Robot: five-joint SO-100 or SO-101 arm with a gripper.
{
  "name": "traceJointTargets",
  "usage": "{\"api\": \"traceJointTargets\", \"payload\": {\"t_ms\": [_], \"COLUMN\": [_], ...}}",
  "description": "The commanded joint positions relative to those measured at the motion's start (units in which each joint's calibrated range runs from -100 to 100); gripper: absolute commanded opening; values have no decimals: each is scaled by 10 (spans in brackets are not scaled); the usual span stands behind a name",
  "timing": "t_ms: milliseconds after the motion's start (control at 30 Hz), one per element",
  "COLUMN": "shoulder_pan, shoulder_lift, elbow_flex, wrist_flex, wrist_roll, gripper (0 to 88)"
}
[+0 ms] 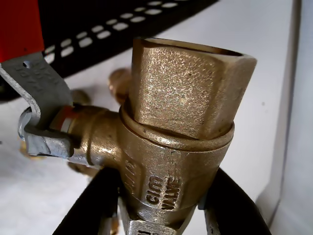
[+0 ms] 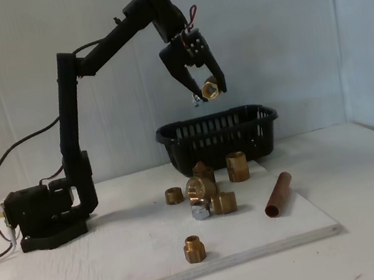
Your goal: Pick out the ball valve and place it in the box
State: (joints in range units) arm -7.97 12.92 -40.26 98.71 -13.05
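Observation:
The ball valve, a brass body with a hexagonal end and a red lever handle, sits between my black fingers in the wrist view. My gripper is shut on its lower body. In the fixed view the gripper holds the valve in the air, above the middle of the black slotted box. The box's slotted wall shows behind the valve in the wrist view.
Several plain brass fittings cluster on the white board in front of the box, with one alone near the front edge. A copper pipe piece lies at the right. The arm's base stands at the left.

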Motion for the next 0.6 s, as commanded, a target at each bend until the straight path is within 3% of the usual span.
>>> {"api": "traceJointTargets", "payload": {"t_ms": [0,567], "shoulder_pan": [-7,-8], "shoulder_lift": [-23,-22], "elbow_flex": [-41,-41], "wrist_flex": [5,3], "wrist_roll": [-38,-182], "gripper": [29,34]}}
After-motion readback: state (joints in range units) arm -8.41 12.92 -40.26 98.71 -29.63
